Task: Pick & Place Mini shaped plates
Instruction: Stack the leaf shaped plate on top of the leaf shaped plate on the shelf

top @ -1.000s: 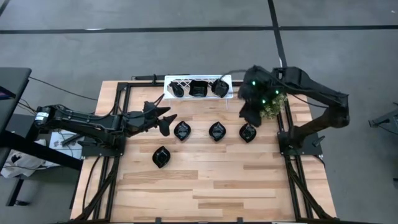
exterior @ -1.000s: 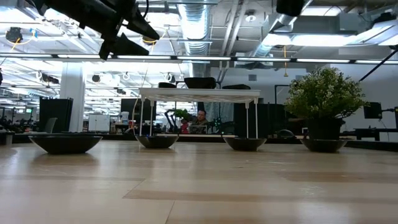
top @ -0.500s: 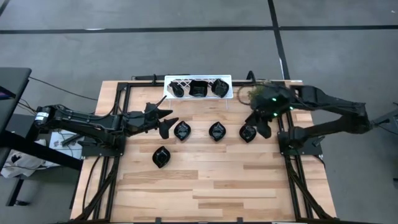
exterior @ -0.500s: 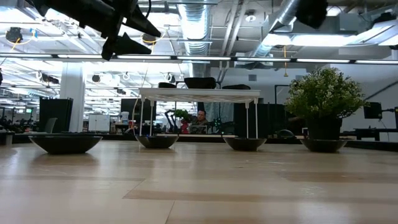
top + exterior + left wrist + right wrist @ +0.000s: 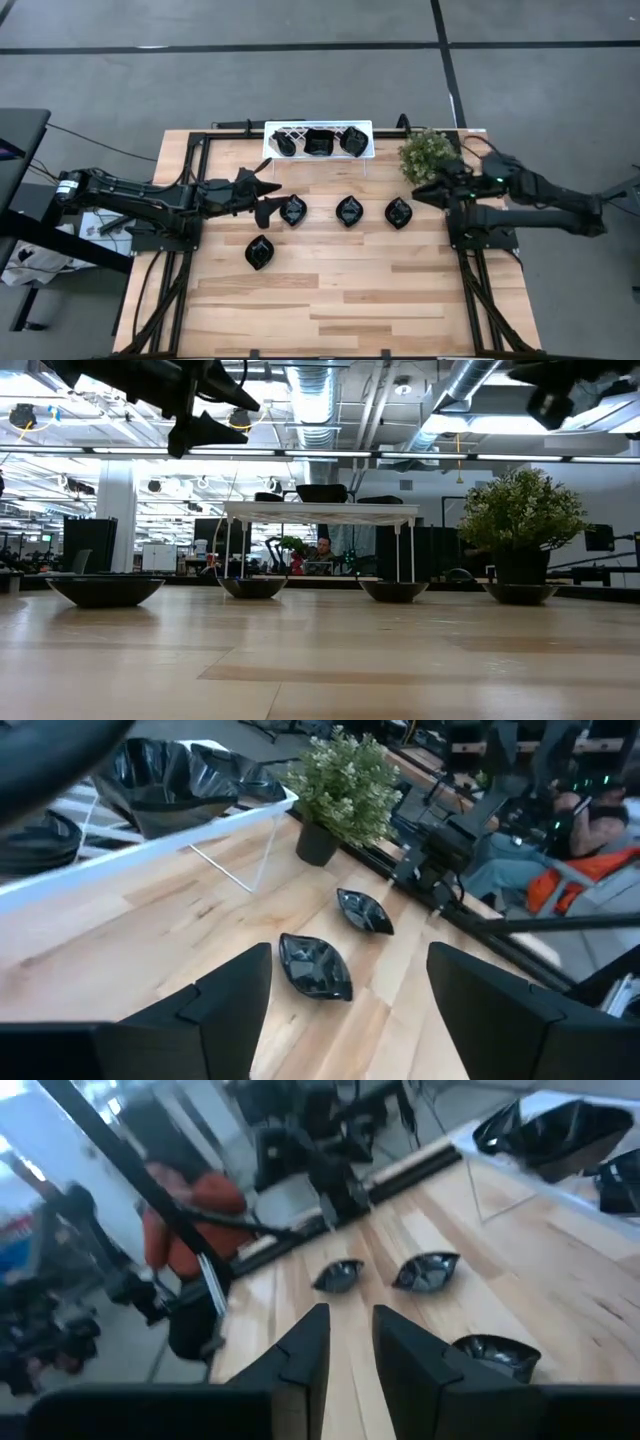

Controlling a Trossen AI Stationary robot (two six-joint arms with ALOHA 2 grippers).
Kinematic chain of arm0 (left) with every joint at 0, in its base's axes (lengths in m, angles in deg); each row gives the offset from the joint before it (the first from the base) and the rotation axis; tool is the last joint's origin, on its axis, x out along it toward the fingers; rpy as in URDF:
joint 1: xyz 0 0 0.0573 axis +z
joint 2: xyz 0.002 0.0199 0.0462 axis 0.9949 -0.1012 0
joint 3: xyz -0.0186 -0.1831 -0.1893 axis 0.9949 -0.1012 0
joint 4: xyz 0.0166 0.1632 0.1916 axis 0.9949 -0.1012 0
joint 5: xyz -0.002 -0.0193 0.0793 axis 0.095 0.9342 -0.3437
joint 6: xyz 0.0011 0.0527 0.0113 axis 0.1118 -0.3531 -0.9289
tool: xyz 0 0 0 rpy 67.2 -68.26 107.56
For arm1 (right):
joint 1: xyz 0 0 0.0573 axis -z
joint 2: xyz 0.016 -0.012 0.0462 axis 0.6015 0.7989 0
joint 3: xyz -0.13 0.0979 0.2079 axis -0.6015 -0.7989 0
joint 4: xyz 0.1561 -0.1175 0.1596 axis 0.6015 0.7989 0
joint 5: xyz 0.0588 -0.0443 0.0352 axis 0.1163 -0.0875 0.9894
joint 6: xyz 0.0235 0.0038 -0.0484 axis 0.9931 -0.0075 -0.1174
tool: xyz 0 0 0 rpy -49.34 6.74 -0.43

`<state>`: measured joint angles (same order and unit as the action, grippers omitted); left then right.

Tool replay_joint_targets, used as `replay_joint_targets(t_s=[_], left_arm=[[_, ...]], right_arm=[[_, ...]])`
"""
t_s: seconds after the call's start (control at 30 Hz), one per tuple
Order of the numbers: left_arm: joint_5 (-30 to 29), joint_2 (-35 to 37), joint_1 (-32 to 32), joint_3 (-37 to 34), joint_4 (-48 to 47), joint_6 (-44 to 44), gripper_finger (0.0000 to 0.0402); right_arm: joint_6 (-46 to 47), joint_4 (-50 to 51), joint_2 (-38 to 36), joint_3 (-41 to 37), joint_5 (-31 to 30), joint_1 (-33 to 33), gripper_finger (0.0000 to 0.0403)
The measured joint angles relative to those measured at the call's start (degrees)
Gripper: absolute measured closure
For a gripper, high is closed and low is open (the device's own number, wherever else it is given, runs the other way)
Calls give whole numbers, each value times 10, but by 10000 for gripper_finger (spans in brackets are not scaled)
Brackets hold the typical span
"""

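With its fingers spread wide and empty, the left gripper [image 5: 268,196] hovered just beside the nearest of 4 mini shaped plates [image 5: 293,210] on the table, apparently lining up a pick; the next move called for descending to straddle its rim.

plates [image 5: 349,211]: glossy black | rack [image 5: 318,140]: white lattice | table [image 5: 330,290]: pale wood

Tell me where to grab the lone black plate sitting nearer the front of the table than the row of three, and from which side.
Grip the raised rim of the lone plate, coming straight down from above. It lies flat and shallow on the wooden table, so only its upturned edge offers a hold. The open left gripper hovers nearest, probably best placed.
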<state>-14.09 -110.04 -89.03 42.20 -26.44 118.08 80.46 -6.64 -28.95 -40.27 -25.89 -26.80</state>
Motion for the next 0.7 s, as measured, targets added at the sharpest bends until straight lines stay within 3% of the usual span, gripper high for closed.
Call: replay_joint_targets(t_s=[0.07,0.17,0.5,0.7], left_arm=[[6,0,0,0,-2,37,134],[70,0,5,1,-29,107,136],[277,0,-11,1,-338,415,137],[329,0,-54,1,-468,541,137]], right_arm=[[13,-10,-30,-19,-3,0,328],[29,-5,-63,-40,-14,0,328],[39,-24,-140,-65,-45,0,328],[39,-21,-145,-64,-45,0,328]])
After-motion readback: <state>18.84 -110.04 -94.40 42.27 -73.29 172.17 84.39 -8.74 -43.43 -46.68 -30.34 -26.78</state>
